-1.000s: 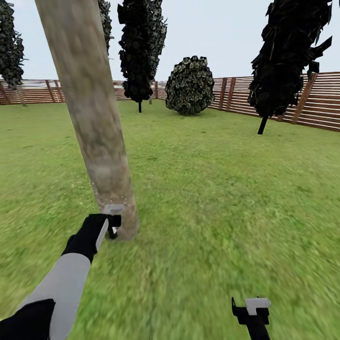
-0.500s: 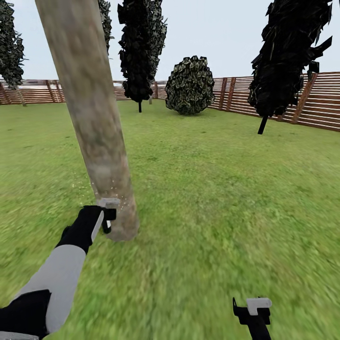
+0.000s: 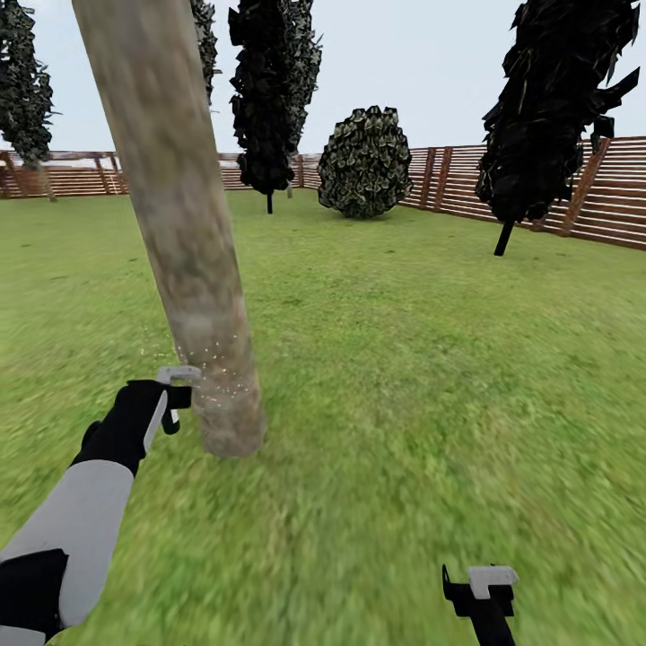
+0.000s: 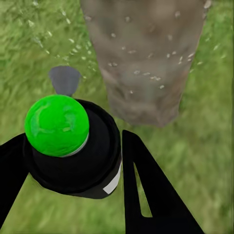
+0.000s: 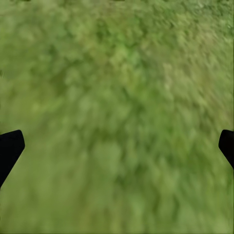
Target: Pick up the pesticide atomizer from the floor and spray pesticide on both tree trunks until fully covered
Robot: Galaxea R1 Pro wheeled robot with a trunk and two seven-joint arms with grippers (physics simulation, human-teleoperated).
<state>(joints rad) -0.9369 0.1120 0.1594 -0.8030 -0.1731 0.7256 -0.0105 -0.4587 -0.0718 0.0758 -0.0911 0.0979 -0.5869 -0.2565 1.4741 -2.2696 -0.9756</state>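
Left claw (image 4: 73, 161) gripped the pesticide atomizer (image 4: 68, 141), tree trunk (image 3: 184, 233) just ahead of it, pesticide (image 3: 215, 372) specks on bark; right claw (image 5: 117, 146) spread wide over grass (image 5: 117, 97)

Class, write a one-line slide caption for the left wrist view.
Left gripper holds the green-capped atomizer, pesticide specks dotting the tree trunk.

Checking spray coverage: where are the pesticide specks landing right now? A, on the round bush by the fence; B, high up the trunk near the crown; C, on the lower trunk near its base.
C: the whitish specks dot the lower tree trunk, just beyond the left gripper holding the atomizer.
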